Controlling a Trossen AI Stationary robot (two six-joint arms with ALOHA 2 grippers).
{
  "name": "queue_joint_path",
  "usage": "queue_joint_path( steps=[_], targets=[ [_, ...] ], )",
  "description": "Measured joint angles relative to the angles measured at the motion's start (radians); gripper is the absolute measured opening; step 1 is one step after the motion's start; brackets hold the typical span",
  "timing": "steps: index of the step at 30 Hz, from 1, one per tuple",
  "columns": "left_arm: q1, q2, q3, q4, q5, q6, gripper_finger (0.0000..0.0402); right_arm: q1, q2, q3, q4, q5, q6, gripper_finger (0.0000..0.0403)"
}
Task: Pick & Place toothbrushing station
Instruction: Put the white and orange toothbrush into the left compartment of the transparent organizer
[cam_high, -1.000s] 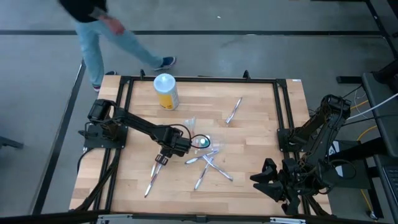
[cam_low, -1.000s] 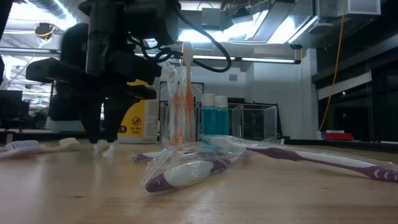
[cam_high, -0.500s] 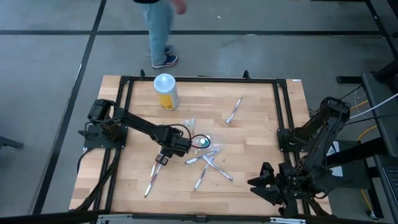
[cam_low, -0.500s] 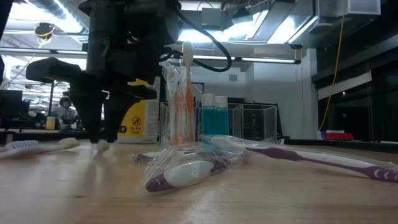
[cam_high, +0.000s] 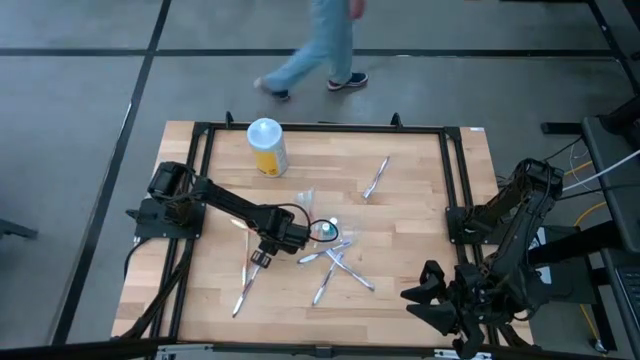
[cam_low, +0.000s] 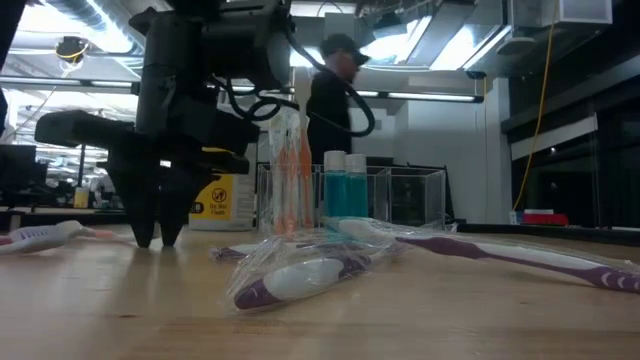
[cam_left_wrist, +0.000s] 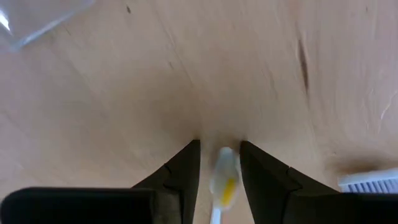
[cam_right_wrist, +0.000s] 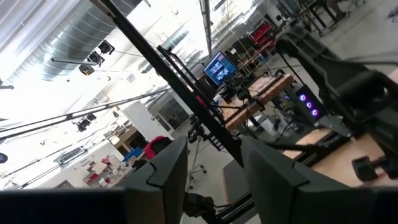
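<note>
Lowered since the earlier frame, left end effector (cam_left_wrist: 219, 149) now straddles a white toothbrush (cam_left_wrist: 224, 177) on the bench (cam_high: 420, 200), fingers parted, not yet clamped; pick imminent.

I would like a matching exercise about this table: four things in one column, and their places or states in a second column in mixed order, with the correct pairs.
Things:
1. left gripper
2. right gripper
3. yellow canister
4. lone toothbrush

Places or states:
A. stands upright at the table's far edge
B. down at the wood, fingers either side of a toothbrush handle
C. lies alone on the far right part of the table
D. held high above the table's near right part

Pairs: 1-B, 2-D, 3-A, 4-C
</note>
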Motion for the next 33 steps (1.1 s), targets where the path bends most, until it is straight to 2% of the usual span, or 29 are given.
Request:
queue_joint_path(
  steps=[8, 15, 18, 23, 33],
  targets=[
    [0.002, -0.004, -0.001, -0.009, -0.025, -0.032, 0.0073, 0.0, 0.0, 0.015, -0.011, -0.003, -0.024, 0.0155],
    [0.026, -0.036, -0.007, -0.038, -0.079, -0.036, 0.008, 0.0, 0.0, 0.016, -0.02, -0.002, -0.023, 0.0155],
    [0.038, -0.036, -0.006, -0.051, -0.038, -0.039, 0.0083, 0.0, 0.0, 0.016, -0.02, -0.002, -0.022, 0.0155],
    [0.055, -0.034, -0.006, -0.042, -0.033, -0.041, 0.0076, 0.0, 0.0, 0.016, -0.024, 0.001, -0.008, 0.0155],
    [0.061, -0.036, -0.004, -0.04, -0.028, -0.084, 0.0012, 0.0, 0.0, 0.016, -0.028, 0.001, -0.005, 0.0155]
  ],
)
